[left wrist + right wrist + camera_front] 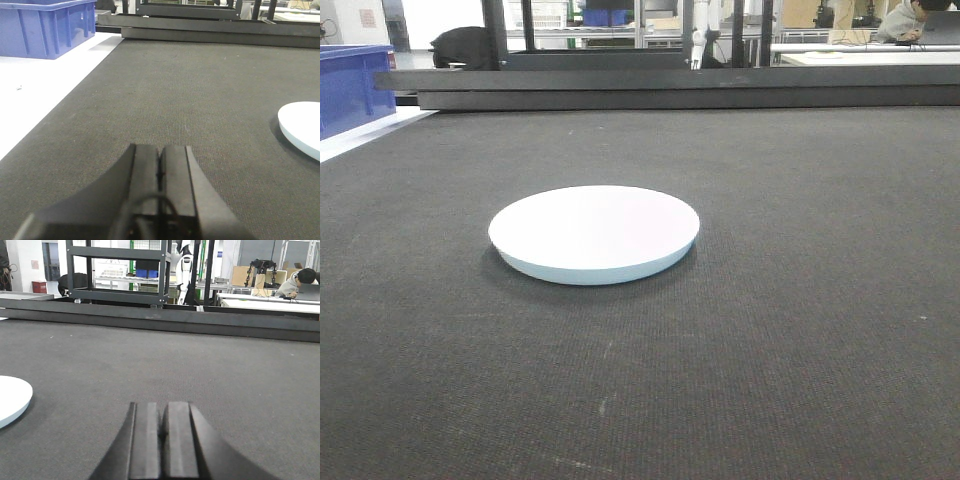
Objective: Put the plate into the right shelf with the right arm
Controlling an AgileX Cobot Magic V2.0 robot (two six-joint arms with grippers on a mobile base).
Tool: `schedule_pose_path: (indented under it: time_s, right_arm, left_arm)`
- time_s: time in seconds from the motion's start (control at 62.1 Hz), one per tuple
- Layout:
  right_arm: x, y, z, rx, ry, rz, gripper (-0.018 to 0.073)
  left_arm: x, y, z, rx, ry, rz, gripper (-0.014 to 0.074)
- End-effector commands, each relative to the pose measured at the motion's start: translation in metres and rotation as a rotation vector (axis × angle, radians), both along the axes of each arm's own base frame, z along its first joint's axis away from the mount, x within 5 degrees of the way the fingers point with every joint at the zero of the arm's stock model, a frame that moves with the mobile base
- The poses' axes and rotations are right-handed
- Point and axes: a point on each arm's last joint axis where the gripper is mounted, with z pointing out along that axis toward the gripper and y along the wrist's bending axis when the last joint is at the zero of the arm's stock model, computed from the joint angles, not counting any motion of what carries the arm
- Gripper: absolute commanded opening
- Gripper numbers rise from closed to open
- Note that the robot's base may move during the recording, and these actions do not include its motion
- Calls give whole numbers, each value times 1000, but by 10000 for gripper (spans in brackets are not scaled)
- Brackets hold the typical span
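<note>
pre-grasp — my right claw [161, 412] pressed together, empty; plate [593, 232] untouched, off to its left; next: open, reach its rim

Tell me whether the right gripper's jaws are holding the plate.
No: the plate lies flat on the dark mat, left of the right gripper, whose jaws are shut on nothing.

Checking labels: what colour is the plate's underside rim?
Pale bluish; the plate is white on top. Best in the front-facing view.
</note>
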Motion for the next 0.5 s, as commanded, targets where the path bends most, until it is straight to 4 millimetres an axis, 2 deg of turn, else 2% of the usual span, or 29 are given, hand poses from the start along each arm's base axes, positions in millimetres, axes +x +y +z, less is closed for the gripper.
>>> schedule_pose_path:
  time_s: [0.0,0.483]
  right_arm:
    - [-4,-1,14,2,-121,-10,52]
    - [-4,-1,15,-8,-140,-11,52]
  left_arm:
    - [-1,1,5,-18,-89,9,-128]
    - [-1,1,5,-18,-89,9,-128]
